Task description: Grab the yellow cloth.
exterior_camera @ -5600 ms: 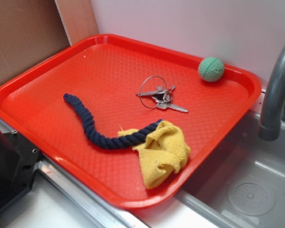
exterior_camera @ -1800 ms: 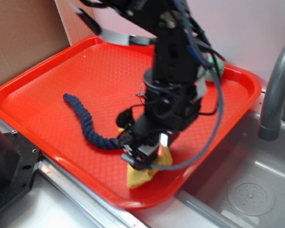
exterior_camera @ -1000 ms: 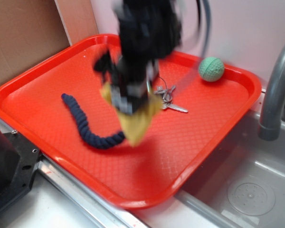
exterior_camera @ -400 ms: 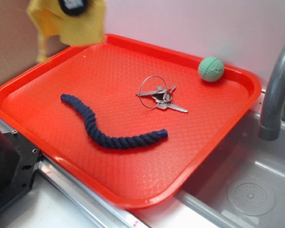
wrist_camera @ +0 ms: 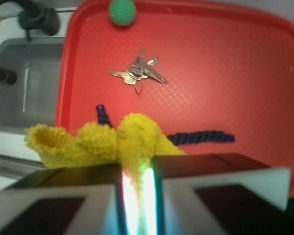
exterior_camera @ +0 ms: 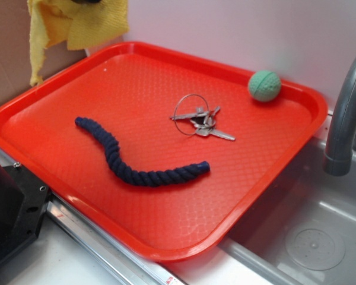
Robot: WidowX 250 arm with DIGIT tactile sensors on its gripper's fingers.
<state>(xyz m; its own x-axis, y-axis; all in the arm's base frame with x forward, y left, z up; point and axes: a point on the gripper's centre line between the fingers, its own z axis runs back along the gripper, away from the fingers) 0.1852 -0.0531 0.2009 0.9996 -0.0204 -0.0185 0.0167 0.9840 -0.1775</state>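
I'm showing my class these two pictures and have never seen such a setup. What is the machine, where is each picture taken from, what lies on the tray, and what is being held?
The machine is a small robot arm with a pinching tool at its end. One picture is taken from a camera standing beside the sink. The other comes from a camera on the arm's wrist, looking down past the tool's two fingers, which appear as the pale blocks at the bottom. On the red tray lie a navy rope, a bunch of keys and a green ball. The tool is closed on a yellow cloth, lifted clear of the tray; in the side view the cloth hangs at the top left corner.
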